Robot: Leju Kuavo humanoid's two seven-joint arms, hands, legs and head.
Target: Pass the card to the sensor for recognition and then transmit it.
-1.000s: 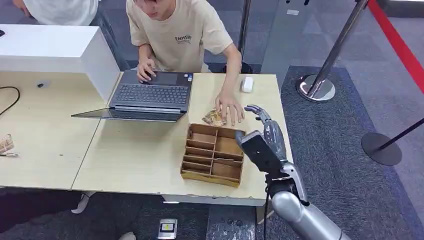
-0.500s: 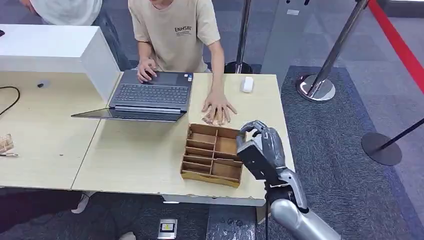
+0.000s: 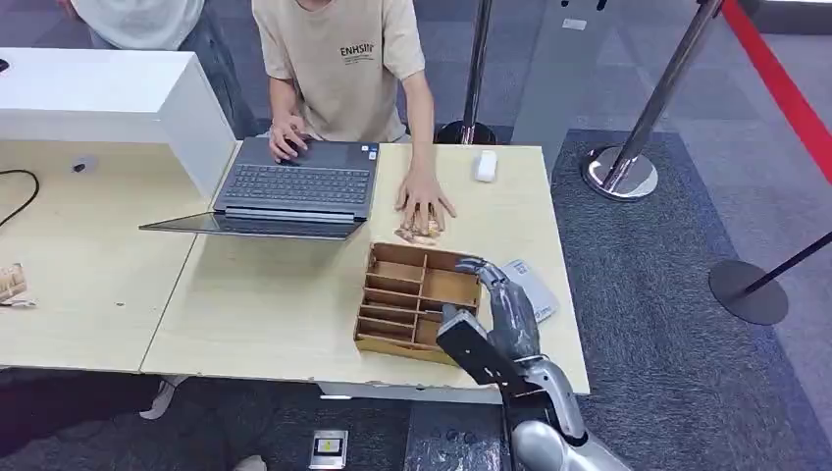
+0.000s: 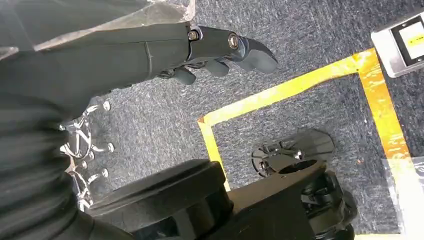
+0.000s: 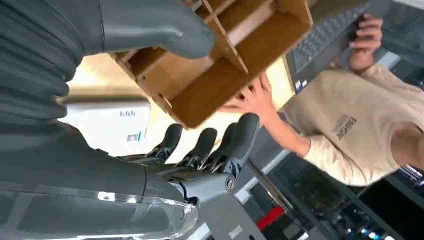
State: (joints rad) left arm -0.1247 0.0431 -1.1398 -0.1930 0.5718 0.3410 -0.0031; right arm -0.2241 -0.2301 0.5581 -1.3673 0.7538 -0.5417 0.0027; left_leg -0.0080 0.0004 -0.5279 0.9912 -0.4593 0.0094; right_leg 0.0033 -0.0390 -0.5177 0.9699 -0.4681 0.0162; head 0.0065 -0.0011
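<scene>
The counter (image 3: 275, 324) took up most of the head view, with a person's hand (image 3: 425, 201) resting flat near its far side next to the laptop (image 3: 294, 186). The wooden tray (image 3: 417, 299) sat toward the counter's right end, and the card (image 3: 530, 287) reader lay flat just beside it — close to the right edge, so not much room on that side. The right hand (image 3: 505, 304) hung over the gap between tray and card reader, fingers (image 5: 235, 137) apart and slightly curled, holding nothing. Looked like the hand drawing back, with no pickup under way; next move probably takes the hand away over the tray, opening, without bumping the tray wall or sliding the card reader off the edge. The left hand (image 4: 220, 50) hung down over the carpet, fingers open and nearly straight, empty.
</scene>
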